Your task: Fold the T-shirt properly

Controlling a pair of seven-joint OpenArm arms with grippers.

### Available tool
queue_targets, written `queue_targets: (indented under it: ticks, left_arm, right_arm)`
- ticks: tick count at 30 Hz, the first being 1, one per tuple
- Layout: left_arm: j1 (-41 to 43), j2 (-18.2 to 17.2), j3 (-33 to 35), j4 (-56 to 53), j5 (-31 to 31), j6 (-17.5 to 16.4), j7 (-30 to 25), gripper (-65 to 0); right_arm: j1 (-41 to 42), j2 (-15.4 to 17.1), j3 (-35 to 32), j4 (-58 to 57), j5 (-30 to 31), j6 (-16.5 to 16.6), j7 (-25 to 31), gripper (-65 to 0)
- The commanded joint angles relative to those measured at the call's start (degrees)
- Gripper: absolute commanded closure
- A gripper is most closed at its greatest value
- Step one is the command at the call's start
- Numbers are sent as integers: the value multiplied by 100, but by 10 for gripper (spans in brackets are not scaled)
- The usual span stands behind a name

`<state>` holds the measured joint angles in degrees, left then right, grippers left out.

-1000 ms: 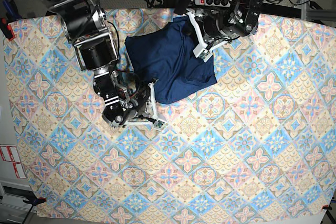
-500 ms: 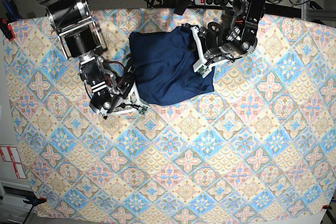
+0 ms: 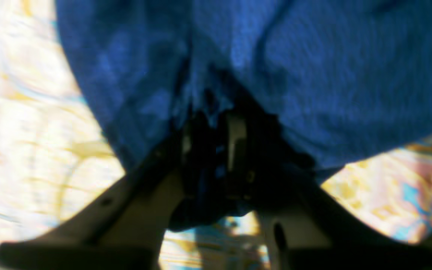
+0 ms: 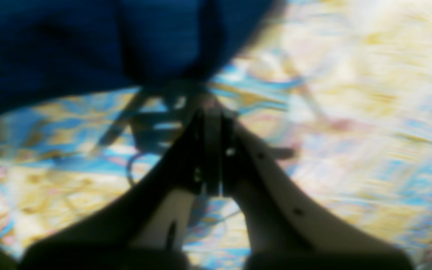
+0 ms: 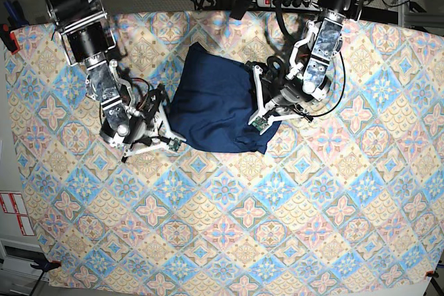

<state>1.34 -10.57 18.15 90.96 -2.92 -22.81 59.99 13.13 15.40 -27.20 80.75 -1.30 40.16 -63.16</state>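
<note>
Toward the far edge of the tablecloth (image 5: 291, 227), about midway along it, the T-shirt (image 5: 211, 105) lies as a rumpled, roughly rectangular bundle of thin, soft navy knit. The left gripper (image 3: 210, 131) pinches a bunched fold of that fabric at the bundle's edge. The right gripper (image 4: 210, 123) has its jaws pressed together on nothing, just beside the shirt's other edge. The cloth shows pastel tile rosettes; cables and a power strip (image 5: 277, 1) lie beyond it.

base: we look straight down from high over the desk (image 5: 291, 240) | wrists: we sit close behind each hand, facing forward | shared: T-shirt (image 5: 211, 112) edge, tablecloth (image 5: 229, 233)
</note>
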Motion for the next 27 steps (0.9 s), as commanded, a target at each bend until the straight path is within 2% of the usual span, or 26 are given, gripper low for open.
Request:
queue_targets:
  ticks: [1, 6, 9, 13, 18, 20, 24, 27]
  left_arm:
    - [-121, -3, -17, 87, 85, 17, -95, -104]
    - [-68, -11, -26, 245, 226, 588, -341, -103]
    - [310, -38, -97, 772, 235, 641, -341, -103]
    - [1013, 15, -1072, 1555, 138, 641, -359, -104]
    - [1795, 6, -1969, 2267, -987, 624, -359, -106]
    - [1971, -20, -2119, 2205, -1471, 624, -350, -106]
    - [2024, -3, -2145, 1775, -1814, 624, -350, -105]
    - [2006, 33, -2110, 1537, -1858, 624, -350, -105]
  right_arm:
    - [81, 29, 105, 96, 20, -16, 43, -2]
    - [90, 29, 500, 96, 20, -16, 43, -2]
    - [116, 21, 553, 96, 20, -16, 69, -2]
    - [222, -94, 641, 88, 20, -16, 87, -2]
    - [547, -234, 606, 26, 20, -16, 105, -2]
    - [661, -463, 597, -35, 20, -16, 105, -2]
    - [890, -823, 606, -677, 11, -16, 166, -2]
    - [934, -946, 597, -1134, 3, -16, 491, -2]
